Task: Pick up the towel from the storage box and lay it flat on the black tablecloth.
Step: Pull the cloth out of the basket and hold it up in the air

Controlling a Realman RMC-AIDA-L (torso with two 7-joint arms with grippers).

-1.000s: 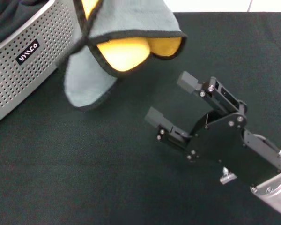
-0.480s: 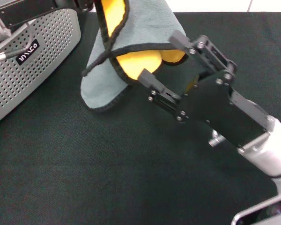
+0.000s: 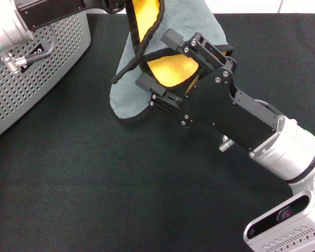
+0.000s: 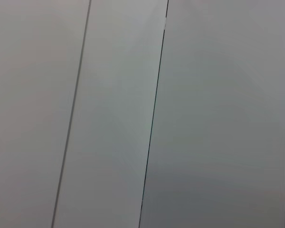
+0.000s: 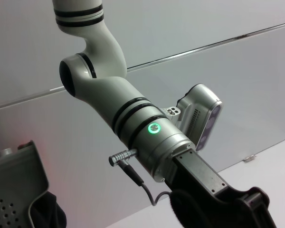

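The towel (image 3: 199,23), yellow one side and grey the other with a black edge, hangs folded in the air above the black tablecloth (image 3: 84,199). Its lower grey tip (image 3: 128,102) is near the cloth. It hangs from the end of my left arm (image 3: 47,11), whose gripper lies past the top of the head view. My right gripper (image 3: 160,60) is open, with one finger on each side of the towel's yellow fold. The light grey perforated storage box (image 3: 42,79) stands at the far left, beside the towel.
The right wrist view shows my left arm (image 5: 133,128), the box's rim (image 5: 14,175) and dark fabric (image 5: 47,211) inside the box. The left wrist view shows only a plain grey wall (image 4: 142,114). A cable (image 3: 26,60) crosses the box's label.
The towel has moved to the right, away from the box, and my left arm has come into view. My right gripper has moved up and left until its open fingers straddle the towel.
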